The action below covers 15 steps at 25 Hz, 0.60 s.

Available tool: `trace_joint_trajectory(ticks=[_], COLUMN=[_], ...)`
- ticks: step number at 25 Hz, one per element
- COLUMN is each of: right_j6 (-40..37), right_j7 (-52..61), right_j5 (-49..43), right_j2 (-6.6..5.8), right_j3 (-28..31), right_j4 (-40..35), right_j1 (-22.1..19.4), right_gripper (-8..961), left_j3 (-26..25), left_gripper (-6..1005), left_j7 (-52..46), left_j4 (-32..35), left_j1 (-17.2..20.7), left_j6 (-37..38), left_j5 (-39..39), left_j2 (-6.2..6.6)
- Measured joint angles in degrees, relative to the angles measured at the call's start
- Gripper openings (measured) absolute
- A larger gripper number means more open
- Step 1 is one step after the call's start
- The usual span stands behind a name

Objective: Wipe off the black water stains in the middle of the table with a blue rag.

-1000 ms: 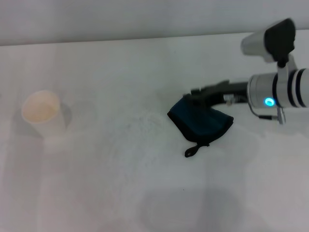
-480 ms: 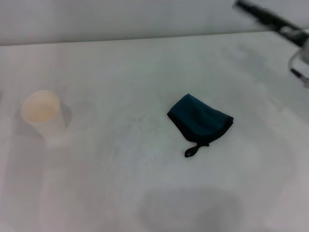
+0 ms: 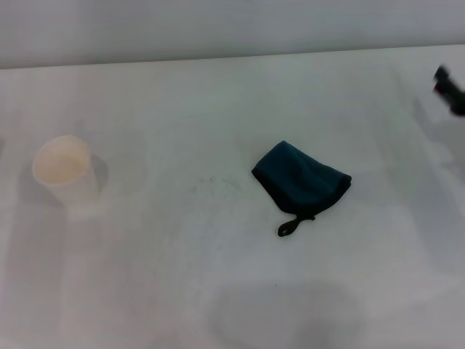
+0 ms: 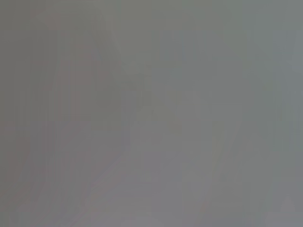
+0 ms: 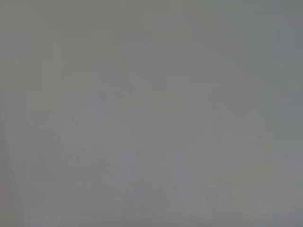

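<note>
Lying released, blue rag (image 3: 301, 182) unmoved, right gripper (image 3: 450, 89) withdrawn to edge, jaws' state untellable

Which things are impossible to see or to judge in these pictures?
- Right gripper: in the head view the right edge cuts it off, so only a dark blurred tip shows.
- Left gripper: in no view.
- Both wrist views: plain grey, nothing recognisable.
- Black water stains: only faint specks on the table, left of the blue rag; whether they are fully wiped off is unclear.
- White cup: contents unclear.
</note>
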Motion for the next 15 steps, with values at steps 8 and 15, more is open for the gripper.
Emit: trace_joint_trajectory(ticks=[8,15], right_j6=[-5.68,-5.41], right_j7=[-5.52,-3.35], right_j5=[-0.37,-0.33], right_j2=[0.16,0.19], right_j3=[0.46,0.78], right_j4=[2.87,3.58], right_j1=[2.42,2.10], right_gripper=[854,855], left_j3=[0.10,0.42], left_gripper=[887,888], left_j7=[0.19,0.46], left_j4=[0.01,0.09], left_j1=[-1.55,-2.65], left_j6=[-3.34,-3.16], left_j5=[0.13,0.62], left_j2=[0.00,0.00])
